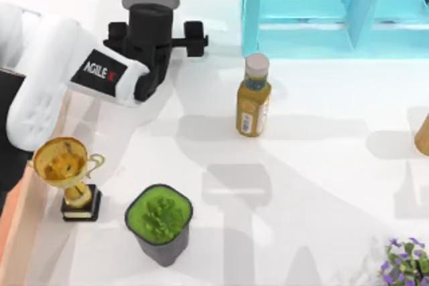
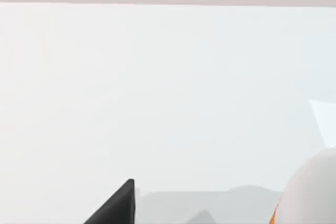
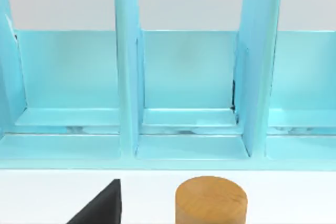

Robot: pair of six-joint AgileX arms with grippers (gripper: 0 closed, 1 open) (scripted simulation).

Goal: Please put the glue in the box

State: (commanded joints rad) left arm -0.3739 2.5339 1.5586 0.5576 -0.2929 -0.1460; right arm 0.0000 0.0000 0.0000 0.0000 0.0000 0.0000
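Observation:
My left gripper (image 1: 155, 39) hangs over the far left part of the table. Its two black finger blocks sit wide apart, open, with nothing seen between them. In the left wrist view one dark finger (image 2: 118, 205) shows over bare white table. Apart from it, at the picture's corner, is a rounded white body with a bit of orange, the glue (image 2: 312, 195). A salmon-orange strip of the box (image 1: 12, 239) runs along the table's left edge, mostly out of frame and partly under my left arm. One dark finger (image 3: 100, 208) of my right gripper faces the teal shelf.
A mustard-yellow bottle (image 1: 253, 97) stands mid-table before the teal shelf (image 1: 322, 11). A gold trophy (image 1: 68, 175) and a green potted plant (image 1: 159, 222) stand front left. At the right edge is a wooden cylinder (image 1: 423, 135), with purple flowers (image 1: 405, 266) at the front right corner.

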